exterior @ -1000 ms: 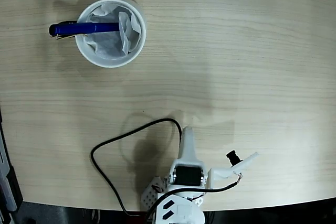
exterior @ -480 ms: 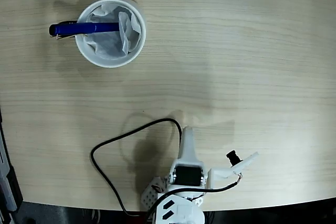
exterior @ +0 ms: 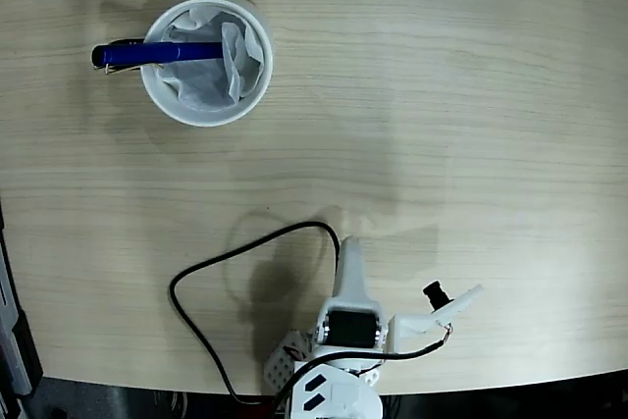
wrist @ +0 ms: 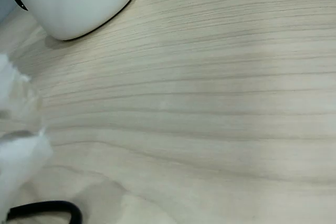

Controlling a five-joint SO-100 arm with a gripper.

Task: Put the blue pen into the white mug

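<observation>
In the fixed view, your white plastic arm point(exterior: 345, 340) sits folded at the near edge of the pale wood-grain table point(exterior: 442, 144), well apart from the round white mug point(exterior: 207, 61) at the far left. A black cable point(exterior: 211, 272) loops out on the table from the arm's base, on the side nearer the mug. The white two-finger gripper point(exterior: 453, 303) points away from the mug, and you cannot tell from either view whether its fingers are apart or together; nothing appears between them. In the wrist view, only blurred white parts show at the left edge, with a bit of the black cable at the bottom left and the mug's white side at the top left, a dark bit of handle at its edge. Farther off, the slim bright blue pen point(exterior: 147, 53) rests in the mug, one end down among the crumpled white tissue paper point(exterior: 221, 56) lining it, its dark end jutting out over the mug's left rim.
</observation>
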